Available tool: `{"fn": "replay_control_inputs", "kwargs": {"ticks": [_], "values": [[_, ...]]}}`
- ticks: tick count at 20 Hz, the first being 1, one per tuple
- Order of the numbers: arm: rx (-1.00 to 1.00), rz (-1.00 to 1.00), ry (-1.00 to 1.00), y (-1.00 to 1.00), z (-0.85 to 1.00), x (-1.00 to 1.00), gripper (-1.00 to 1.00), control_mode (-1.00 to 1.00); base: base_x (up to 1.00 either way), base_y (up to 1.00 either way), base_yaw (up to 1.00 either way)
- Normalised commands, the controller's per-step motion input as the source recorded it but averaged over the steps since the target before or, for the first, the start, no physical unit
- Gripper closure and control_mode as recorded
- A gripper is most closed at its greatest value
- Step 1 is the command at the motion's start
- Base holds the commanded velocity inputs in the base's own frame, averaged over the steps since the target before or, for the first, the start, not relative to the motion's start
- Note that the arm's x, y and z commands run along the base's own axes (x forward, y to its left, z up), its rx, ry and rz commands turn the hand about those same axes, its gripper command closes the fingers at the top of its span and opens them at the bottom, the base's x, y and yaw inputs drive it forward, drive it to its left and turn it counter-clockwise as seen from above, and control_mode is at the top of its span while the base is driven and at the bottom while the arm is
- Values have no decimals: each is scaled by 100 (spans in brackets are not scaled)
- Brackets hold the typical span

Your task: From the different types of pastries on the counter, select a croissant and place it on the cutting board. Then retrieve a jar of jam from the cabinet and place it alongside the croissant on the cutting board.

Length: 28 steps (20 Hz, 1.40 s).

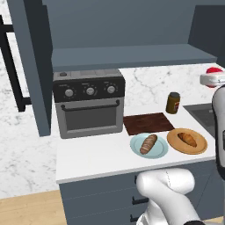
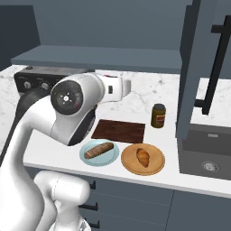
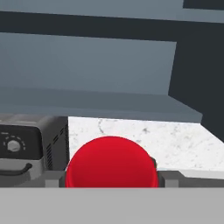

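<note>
The gripper [image 3: 111, 173] holds a round red thing, apparently the jar of jam [image 3: 111, 162], its jaws closed on either side of it; the fingertips themselves are mostly hidden behind the jar, so the grip is hard to see fully. In the left base view the red jar [image 1: 214, 70] shows at the far right edge, up above the counter [image 1: 96, 156]. The cutting board [image 1: 147, 122] lies bare to the right of the toaster oven [image 1: 89, 102]. The croissant [image 1: 187, 139] sits on the round tan plate [image 1: 198, 148], just beside the pale blue plate [image 1: 160, 151] carrying the long loaf [image 1: 148, 143]. A brown jar with a dark lid [image 1: 173, 103] stands behind the board
</note>
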Motion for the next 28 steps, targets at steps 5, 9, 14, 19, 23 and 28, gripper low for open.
{"fn": "replay_control_inputs", "kwargs": {"ticks": [5, 9, 14, 19, 23, 28], "values": [[0, 0, 0, 29, -16, -33, 100, -100, 0, 0, 0], [0, 0, 0, 21, -20, -32, 100, -100, 0, 0, 0], [0, 0, 0, 16, -21, -19, 100, -100, 0, 0, 0], [0, 0, 0, 11, -11, -1, 100, -100, 0, 0, 0], [0, 1, -1, 9, -12, 0, 100, -100, 0, 0, 0], [0, 5, -1, 11, -14, 2, 100, -100, 0, 0, 0]]}}
